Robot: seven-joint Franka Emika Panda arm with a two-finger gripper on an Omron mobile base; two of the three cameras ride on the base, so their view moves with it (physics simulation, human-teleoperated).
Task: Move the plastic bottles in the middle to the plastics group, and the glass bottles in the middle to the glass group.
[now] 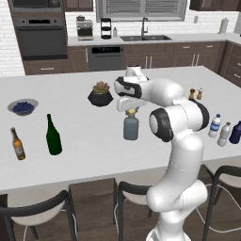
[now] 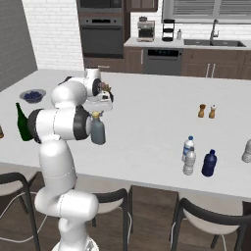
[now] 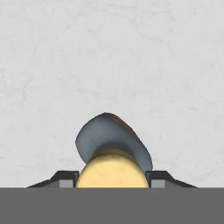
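Note:
The glass bottle [image 1: 131, 128] [image 2: 98, 131], squat and grey-blue with a tan stopper, stands mid-counter. My gripper [image 1: 131, 112] [image 2: 96, 115] comes down on it from above; in the hand view my gripper [image 3: 113, 177] has a finger tight against each side of the stopper, with the bottle's shoulder [image 3: 109, 140] beyond. Two plastic bottles [image 1: 214, 125] [image 1: 224, 134] [image 2: 188, 147] [image 2: 189, 163] stand at the right beside the dark blue bottle [image 1: 236, 132] [image 2: 209, 163] of the plastics group. At the left the glass group has a green wine bottle [image 1: 53, 135] [image 2: 22, 122] and a brown beer bottle [image 1: 17, 144].
A potted plant [image 1: 100, 94] stands just behind the gripper. A bowl of blueberries [image 1: 22, 107] [image 2: 32, 95] is at the far left. Salt and pepper shakers [image 1: 195, 94] [image 2: 206, 111] sit at the right. Chairs [image 1: 33, 212] line the counter's near edge.

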